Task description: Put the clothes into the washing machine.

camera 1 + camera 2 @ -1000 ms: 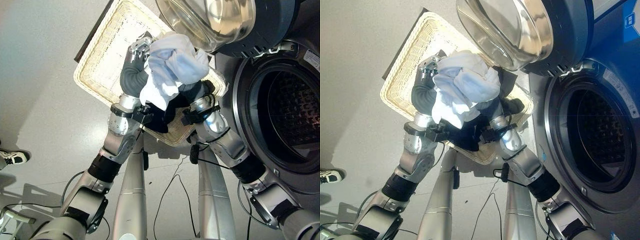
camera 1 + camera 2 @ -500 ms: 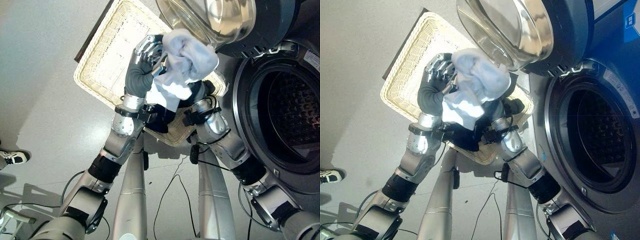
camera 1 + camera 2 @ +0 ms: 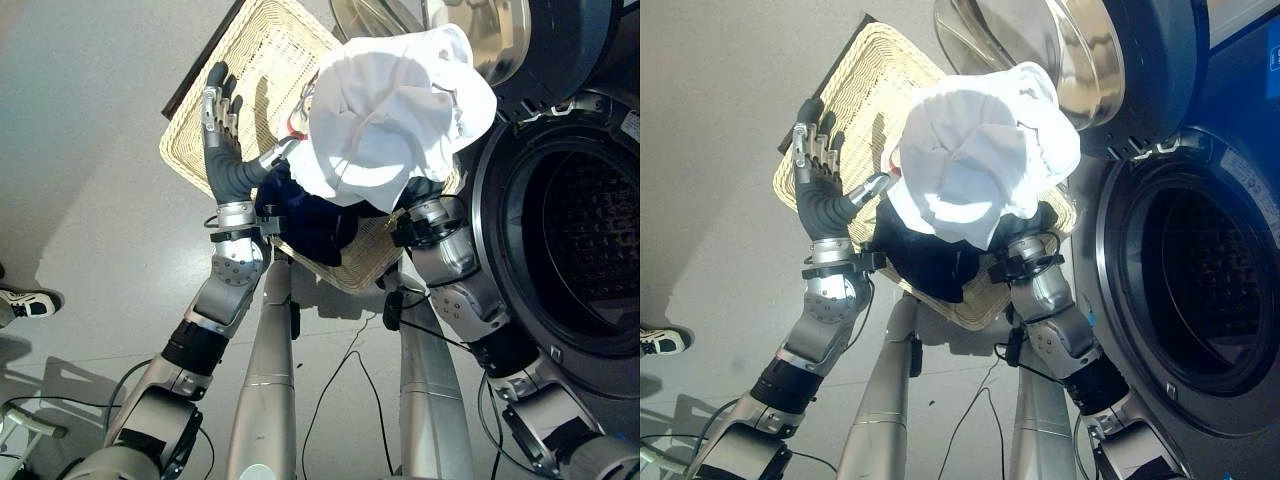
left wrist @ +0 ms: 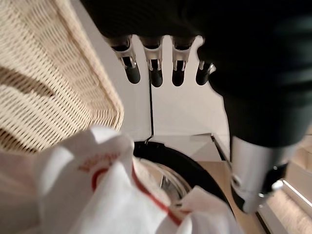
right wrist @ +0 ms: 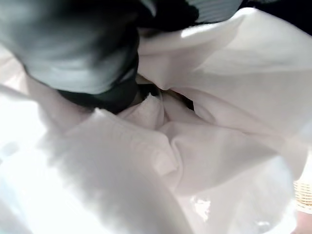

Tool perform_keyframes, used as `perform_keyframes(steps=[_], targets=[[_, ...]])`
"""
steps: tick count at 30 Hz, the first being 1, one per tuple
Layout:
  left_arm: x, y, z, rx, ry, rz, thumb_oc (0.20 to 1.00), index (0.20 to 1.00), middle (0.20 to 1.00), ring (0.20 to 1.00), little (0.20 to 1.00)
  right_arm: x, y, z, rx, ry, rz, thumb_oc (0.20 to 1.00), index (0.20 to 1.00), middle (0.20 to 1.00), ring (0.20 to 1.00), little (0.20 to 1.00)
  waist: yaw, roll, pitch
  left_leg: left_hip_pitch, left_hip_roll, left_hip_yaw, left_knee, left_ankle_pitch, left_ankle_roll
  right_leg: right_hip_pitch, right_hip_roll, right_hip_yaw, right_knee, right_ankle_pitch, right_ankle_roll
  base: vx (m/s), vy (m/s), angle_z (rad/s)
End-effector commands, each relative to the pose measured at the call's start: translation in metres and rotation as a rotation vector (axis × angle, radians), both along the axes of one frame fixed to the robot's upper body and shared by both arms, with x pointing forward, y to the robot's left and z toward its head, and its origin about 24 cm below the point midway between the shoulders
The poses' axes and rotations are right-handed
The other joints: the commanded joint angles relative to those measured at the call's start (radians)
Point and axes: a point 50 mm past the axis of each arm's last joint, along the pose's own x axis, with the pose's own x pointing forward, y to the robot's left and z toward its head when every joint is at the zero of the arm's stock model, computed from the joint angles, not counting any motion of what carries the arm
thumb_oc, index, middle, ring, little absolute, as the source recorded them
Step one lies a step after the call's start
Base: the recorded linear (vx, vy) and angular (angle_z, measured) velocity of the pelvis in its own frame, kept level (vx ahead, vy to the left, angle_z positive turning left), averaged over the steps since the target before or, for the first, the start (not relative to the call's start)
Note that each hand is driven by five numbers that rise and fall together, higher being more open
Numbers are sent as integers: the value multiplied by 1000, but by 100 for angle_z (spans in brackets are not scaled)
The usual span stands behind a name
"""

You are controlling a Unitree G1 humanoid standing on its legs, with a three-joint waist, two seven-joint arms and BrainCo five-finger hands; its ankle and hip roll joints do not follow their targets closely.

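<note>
A bundle of white cloth [image 3: 395,120] with a red print [image 4: 105,168] is held up above the wicker basket [image 3: 265,60], close to the open door of the washing machine [image 3: 585,235]. My right hand [image 5: 73,44] is under this bundle and wrapped in its folds, so its fingers are hidden. My left hand [image 3: 222,120] stands apart at the bundle's left, over the basket, open with straight fingers and nothing in it. A dark navy garment [image 3: 310,225] lies in the basket below the bundle.
The machine's round glass door [image 3: 500,40] hangs open over the basket's far right corner. The dark drum opening is to the right. A person's shoe [image 3: 25,302] rests on the grey floor at far left.
My left hand has let go of the white cloth, straightened its fingers and moved away to the left. The bundle has risen on my right arm and spread wider.
</note>
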Motion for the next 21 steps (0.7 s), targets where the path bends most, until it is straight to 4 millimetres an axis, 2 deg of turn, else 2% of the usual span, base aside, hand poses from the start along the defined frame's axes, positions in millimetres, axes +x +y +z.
perform_keyframes(steps=[1,12,16,17,21], targets=[[-5,3,20,-35,-136,31,1000,1000,1000,1000,1000,-21,4,34,82,-232,89,200,200,200,200,200,-25,30,-19,-27,-91,28,94,-66,67,92,50,-94,-361,277,76,0,0,0],[6,20,9,-63,-76,120,1000,1000,1000,1000,1000,-22,-16,36,-15,-332,41,200,200,200,200,200,-36,17,-19,-21,-83,36,89,-68,61,98,53,-91,-362,276,81,0,0,0],[6,24,7,-60,-65,139,1000,1000,1000,1000,1000,-29,-21,40,-32,-395,56,200,200,200,200,200,-41,13,-19,-20,-82,37,88,-70,61,96,56,-90,-360,277,84,0,0,0],[7,27,5,-52,-55,159,1000,1000,1000,1000,1000,-38,-22,48,-25,-459,84,200,200,200,200,200,-43,7,-19,-20,-80,37,87,-71,60,96,58,-90,-361,277,86,0,0,0],[10,29,2,-52,-34,181,1000,1000,1000,1000,1000,-47,-22,56,59,-502,180,200,200,200,200,200,-48,2,-19,-21,-76,40,88,-74,58,95,60,-86,-359,276,88,0,0,0]])
